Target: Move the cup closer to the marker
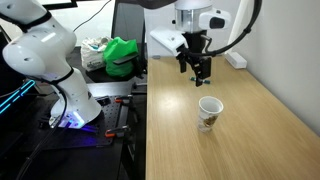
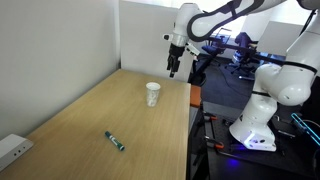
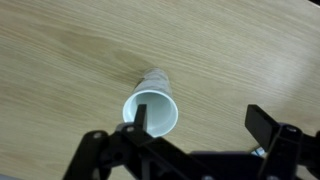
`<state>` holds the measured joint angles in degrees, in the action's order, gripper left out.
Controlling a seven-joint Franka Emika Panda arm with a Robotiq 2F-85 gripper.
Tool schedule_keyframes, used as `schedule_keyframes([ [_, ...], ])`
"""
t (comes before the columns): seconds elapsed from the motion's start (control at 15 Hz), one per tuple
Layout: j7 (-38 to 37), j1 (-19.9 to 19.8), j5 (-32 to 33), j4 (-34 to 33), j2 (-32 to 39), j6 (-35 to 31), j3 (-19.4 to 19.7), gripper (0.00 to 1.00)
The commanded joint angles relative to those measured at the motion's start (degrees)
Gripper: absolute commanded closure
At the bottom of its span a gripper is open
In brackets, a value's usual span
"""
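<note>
The white paper cup (image 1: 209, 112) stands upright on the wooden table (image 1: 250, 130); it also shows in an exterior view (image 2: 152, 93) and in the wrist view (image 3: 151, 108), seen from above with its mouth open. The dark green-blue marker (image 2: 115, 141) lies flat on the table, well apart from the cup, nearer the table's front end. My gripper (image 1: 198, 68) hangs in the air above and behind the cup, open and empty; it shows in an exterior view (image 2: 173, 68) and in the wrist view (image 3: 200, 125), with one finger over the cup's rim.
A white power strip (image 2: 12, 150) lies at the table edge by the wall, also visible in an exterior view (image 1: 236, 60). My white robot arm (image 1: 55, 60) stands beside the table with a green object (image 1: 122, 55) nearby. The table's side edge runs near the cup.
</note>
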<state>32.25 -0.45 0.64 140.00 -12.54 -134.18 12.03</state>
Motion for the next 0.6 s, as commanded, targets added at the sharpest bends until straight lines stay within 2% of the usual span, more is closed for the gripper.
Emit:
schedule_keyframes([
  [0.0, 4.6, -0.4, -2.8, -3.9, 5.4, -1.2, 0.0, 0.0],
  [0.53, 6.8, -1.7, -3.8, -8.7, 15.5, -6.1, -2.9, 0.0],
])
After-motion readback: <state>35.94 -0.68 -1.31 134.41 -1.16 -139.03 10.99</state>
